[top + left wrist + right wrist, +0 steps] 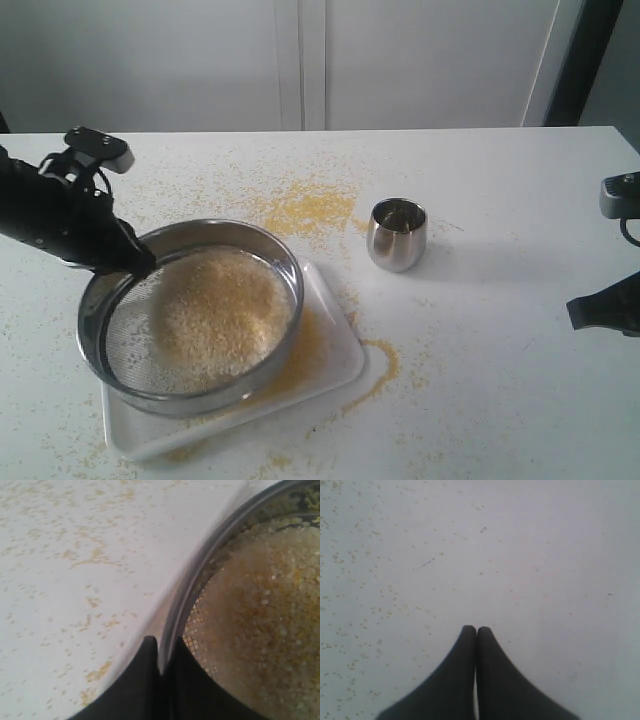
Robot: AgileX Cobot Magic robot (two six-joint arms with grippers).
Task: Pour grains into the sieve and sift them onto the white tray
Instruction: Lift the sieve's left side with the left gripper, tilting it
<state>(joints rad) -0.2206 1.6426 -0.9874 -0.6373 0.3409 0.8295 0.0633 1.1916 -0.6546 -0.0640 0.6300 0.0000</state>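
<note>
The round steel-rimmed sieve (pixel 190 315) hangs tilted over the white tray (pixel 335 350), its left rim raised. Golden-tan grains (pixel 220 310) lie heaped on its mesh, and golden granules lie on the tray under it. My left gripper (pixel 140 262) is shut on the sieve's left rim. In the left wrist view the steel rim (pixel 200 575) runs between the black fingertips (pixel 149 647), with grains (pixel 260 620) on the mesh beside them. My right gripper (pixel 476 630) is shut on nothing above bare table, at the right edge of the exterior view (pixel 605 305).
A small shiny steel cup (pixel 397 235) stands upright right of the sieve. Golden granules (pixel 305 208) are scattered over the table behind the tray, with more spilled at the tray's right edge (pixel 385 365).
</note>
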